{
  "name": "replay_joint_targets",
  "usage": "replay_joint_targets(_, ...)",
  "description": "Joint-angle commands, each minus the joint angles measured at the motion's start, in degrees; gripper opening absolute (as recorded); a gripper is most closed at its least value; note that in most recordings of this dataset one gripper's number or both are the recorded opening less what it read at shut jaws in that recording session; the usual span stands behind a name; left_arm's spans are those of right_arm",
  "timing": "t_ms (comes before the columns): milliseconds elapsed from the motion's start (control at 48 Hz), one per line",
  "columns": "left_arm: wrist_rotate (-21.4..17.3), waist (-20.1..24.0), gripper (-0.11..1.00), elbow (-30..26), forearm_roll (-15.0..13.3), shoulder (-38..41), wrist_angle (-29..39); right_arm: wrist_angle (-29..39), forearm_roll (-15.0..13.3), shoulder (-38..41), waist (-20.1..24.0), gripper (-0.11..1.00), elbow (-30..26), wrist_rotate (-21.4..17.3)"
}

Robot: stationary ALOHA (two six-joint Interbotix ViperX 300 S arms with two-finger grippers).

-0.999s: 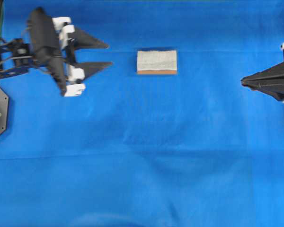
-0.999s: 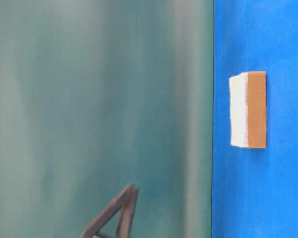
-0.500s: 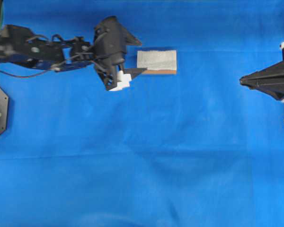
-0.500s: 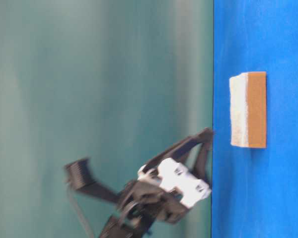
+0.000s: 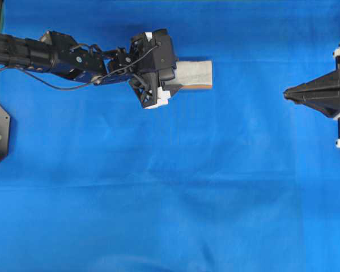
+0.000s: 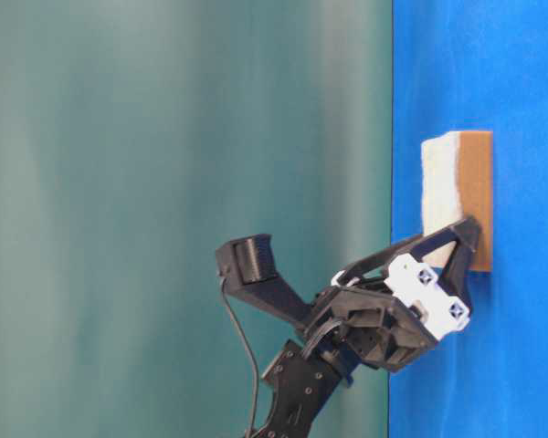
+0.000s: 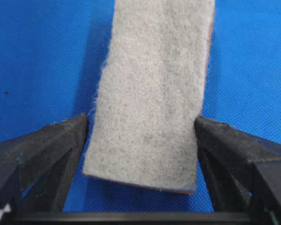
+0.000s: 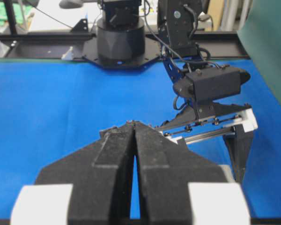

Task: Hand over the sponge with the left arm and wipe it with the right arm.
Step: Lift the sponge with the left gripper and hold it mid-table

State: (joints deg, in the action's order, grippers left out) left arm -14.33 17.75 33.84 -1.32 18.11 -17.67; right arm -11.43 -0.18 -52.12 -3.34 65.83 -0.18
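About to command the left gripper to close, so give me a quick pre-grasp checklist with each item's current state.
1. Left gripper open: ok, black fingers spread wide.
2. Grey-faced, tan-backed rectangular sponge between the fingers: ok, its near end sits inside the gap, one finger on each long side.
3. Pads touching the sponge: cannot tell; a slim gap seems to show on each side.
4. Sponge flat on the blue cloth: ok, scouring face up.
5. Fingers low enough: ok, the table-level view shows a fingertip beside the sponge's edge.
6. Right gripper clear: ok, shut and far off to the right.

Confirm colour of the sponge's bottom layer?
Tan-orange, under the sponge's grey-white face; clearest in the table-level view.
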Motion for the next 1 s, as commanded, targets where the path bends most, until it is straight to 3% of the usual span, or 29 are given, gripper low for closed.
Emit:
replay_joint_targets(0, -0.18, 0.53, 0.94, -0.88, 0.00, -0.70, 0.18, -0.26, 0.09, 0.26, -0.18, 0.00, -0.79, -0.09)
replay_joint_targets(229, -0.09, 0.97, 0.90, -1.58, -0.09, -1.14, 3.69, -0.18, 0.00, 0.35, -0.26, 0.00, -0.88, 0.00)
replay_joint_targets(416, 0.00, 0.97, 0.47, -1.67, -0.09, -2.29, 4.48, -0.18, 0.00, 0.35, -0.18, 0.00, -0.79, 0.00)
replay_joint_targets(479, 0.00, 0.97, 0.39, -1.67, -0.09, -2.81, 4.75, -0.18, 0.09, 0.44, -0.18, 0.00, -0.88, 0.00)
replay_joint_targets(708, 3.43, 0.18, 0.37, -1.67, -0.09, -6.77, 8.88, -0.26, 0.09, 0.70, -0.53, 0.00, -0.88, 0.00)
replay_joint_targets(979, 7.21, -5.10, 0.37, -1.23, -0.26, -17.23, 19.42, -0.18, 0.09, 0.79, -1.05, 0.00, -0.97, 0.09)
